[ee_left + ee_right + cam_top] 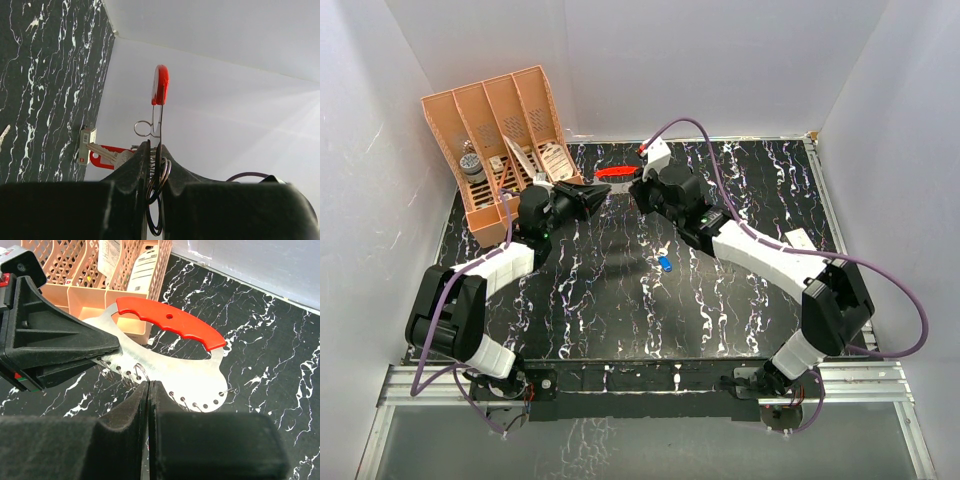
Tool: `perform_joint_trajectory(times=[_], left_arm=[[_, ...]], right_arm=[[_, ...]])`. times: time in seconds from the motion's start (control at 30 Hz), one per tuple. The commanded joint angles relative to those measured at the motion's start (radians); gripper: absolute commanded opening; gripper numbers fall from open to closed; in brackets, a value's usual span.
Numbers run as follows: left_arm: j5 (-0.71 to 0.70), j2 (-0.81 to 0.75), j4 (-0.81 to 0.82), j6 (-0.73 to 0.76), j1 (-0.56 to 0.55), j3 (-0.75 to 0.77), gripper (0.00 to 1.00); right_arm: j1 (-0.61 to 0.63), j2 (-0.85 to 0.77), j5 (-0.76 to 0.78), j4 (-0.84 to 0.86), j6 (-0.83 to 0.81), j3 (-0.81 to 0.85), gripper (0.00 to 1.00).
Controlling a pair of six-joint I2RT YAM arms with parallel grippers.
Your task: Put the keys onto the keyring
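blue key (665, 264) flat mid-table, red keyring (613, 172) off table, nr back

Bright, even light, soft shadows, washed-out white wall (240, 115), wrist views blurred in the near foreground

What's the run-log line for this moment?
left hand: shut on keyring | right hand: shut, at keyring's edge | blue key: loose on table

The keyring (613, 172) is held above the back middle of the counter (620, 320), between the left gripper (156, 150) on its left and the right gripper (149, 386) on its right. A divided tray (505, 130) is set on the back left corner. One key (665, 264) is laid near the counter's middle, in front of the right gripper, apart from the keyring.
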Motion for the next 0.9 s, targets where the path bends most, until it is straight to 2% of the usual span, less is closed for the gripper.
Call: perform_joint_trajectory(times=[0.0,0.43,0.67,0.87], left_arm=[[0.033,0.001,-0.014,0.03,-0.003,0.024,0.0],[0.039,0.014,-0.006,0.03,-0.007,0.023,0.0],[0.026,0.053,0.026,0.017,0.002,0.064,0.0],[0.0,0.083,0.143,-0.049,0.003,0.049,0.0]], right_arm=[[0.003,0.012,0.003,0.079,-0.046,0.092,0.0],[0.019,0.036,0.011,0.097,-0.158,0.129,0.0],[0.023,0.062,0.01,-0.046,-0.166,0.211,0.0],[0.024,0.082,0.041,-0.093,-0.107,0.224,0.0]])
